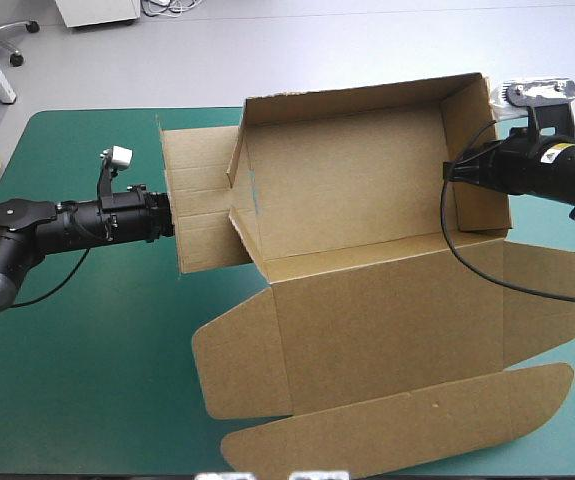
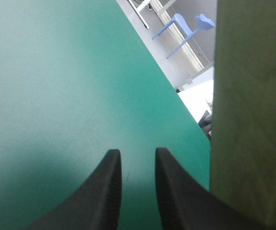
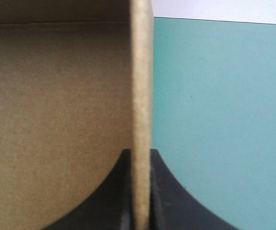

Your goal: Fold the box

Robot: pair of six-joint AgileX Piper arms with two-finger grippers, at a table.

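On the teal-green bench (image 1: 97, 380) the brown box (image 1: 347, 190) stands, from where I'm watching, about half made, set middle to right. Its floor lies flat, with the back wall and the right-hand wall (image 1: 472, 120) raised. The left wall (image 1: 239, 165) leans only part-way up, and its end flap (image 1: 202, 200) sticks outward from the box's left side, untucked. The lid (image 1: 387, 310) and its flaps lie spread flat on the box's near side. I'd judge the side walls are what is left to tuck.

The right arm (image 1: 567, 170) reaches level to the box's right wall, its jaws pinched almost closed on the wall's edge. The left arm (image 1: 87, 225) is raised by the box's left flap. Its jaws are slightly apart and hold nothing, with board just beside them.
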